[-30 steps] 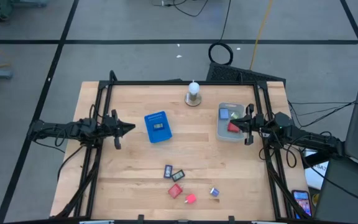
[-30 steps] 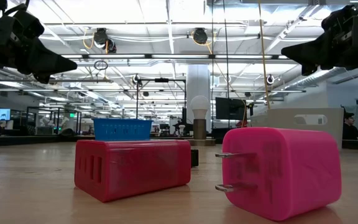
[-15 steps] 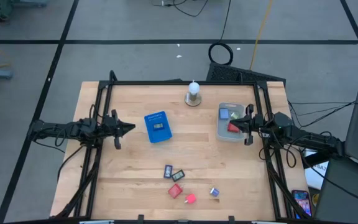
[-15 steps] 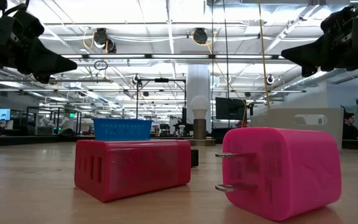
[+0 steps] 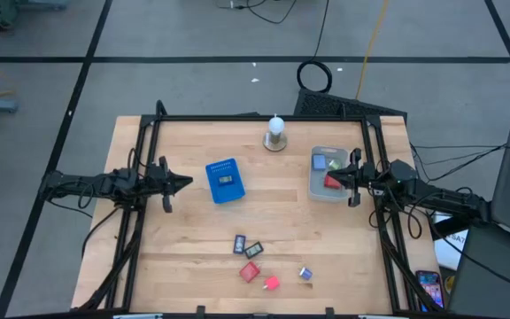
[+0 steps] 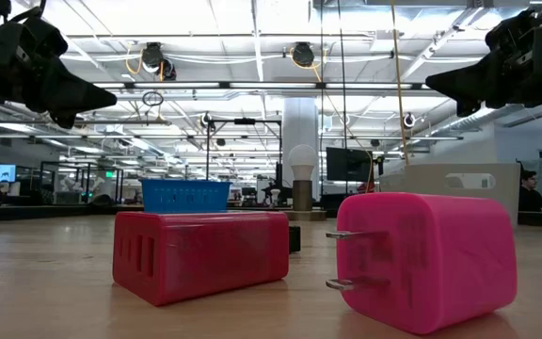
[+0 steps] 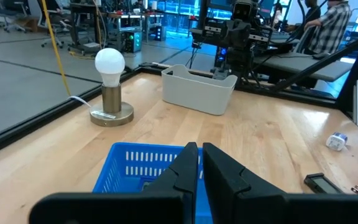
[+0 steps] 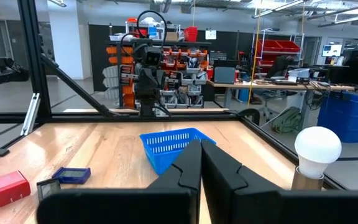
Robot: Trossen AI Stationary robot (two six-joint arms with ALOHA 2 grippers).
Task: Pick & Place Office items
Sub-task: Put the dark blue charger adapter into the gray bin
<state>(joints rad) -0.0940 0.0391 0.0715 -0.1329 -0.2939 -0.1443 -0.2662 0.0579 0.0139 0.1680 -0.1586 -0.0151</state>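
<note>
Several tiny office items lie near the table's near edge: a red block, a pink plug, a dark grey piece, a bluish piece and a light blue one. The red block and pink plug fill the low view. A blue piece and a red piece lie in the grey bin. My left gripper hovers shut, left of the blue basket. My right gripper hovers shut at the bin's right side.
A white bulb on a round base stands near the far edge. The blue basket sits just ahead of my left fingers. A black frame rail borders the table. Bare wood lies between basket and bin and along the left side.
</note>
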